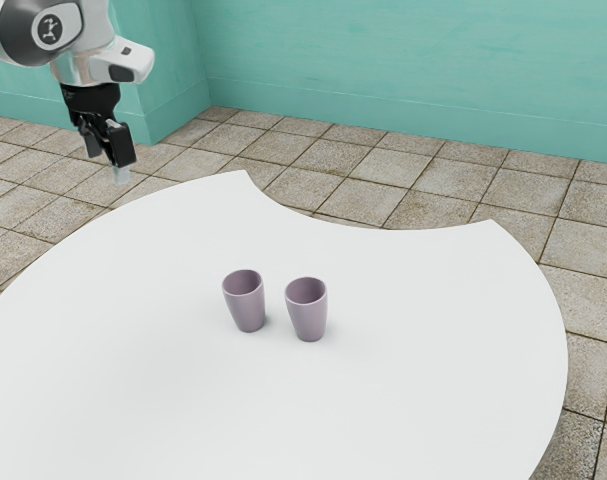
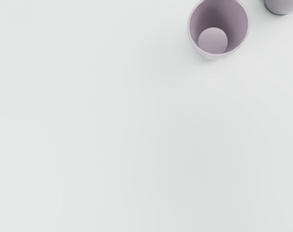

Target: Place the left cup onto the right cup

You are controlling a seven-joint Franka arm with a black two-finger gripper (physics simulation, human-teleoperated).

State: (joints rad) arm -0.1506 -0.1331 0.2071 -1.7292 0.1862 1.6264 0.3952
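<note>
Seeing the black gripper up high at the exterior view's upper left, above the white table, pointed down. Reads as parted, with a narrow gap between the two prongs and nothing held (empty, well apart from both cups). Got the left cup standing upright on the tabletop near the middle, mouth up, mauve, no handle. Same for the right cup: upright, same colour and shape, just beside the first toward the exterior view's right, a small gap between them, not touching. Not stacked yet, each sitting directly on the table. From the wrist view, looking straight down onto bare tabletop: left cup seen from above, round rim and flat inner bottom visible, empty. Catching just a sliver of the right cup, cut off by the frame, next to the first. Neither under the hand, both off to one side of it. Around the table: tan stone floor tiles and a teal wall with a matching skirting.
</note>
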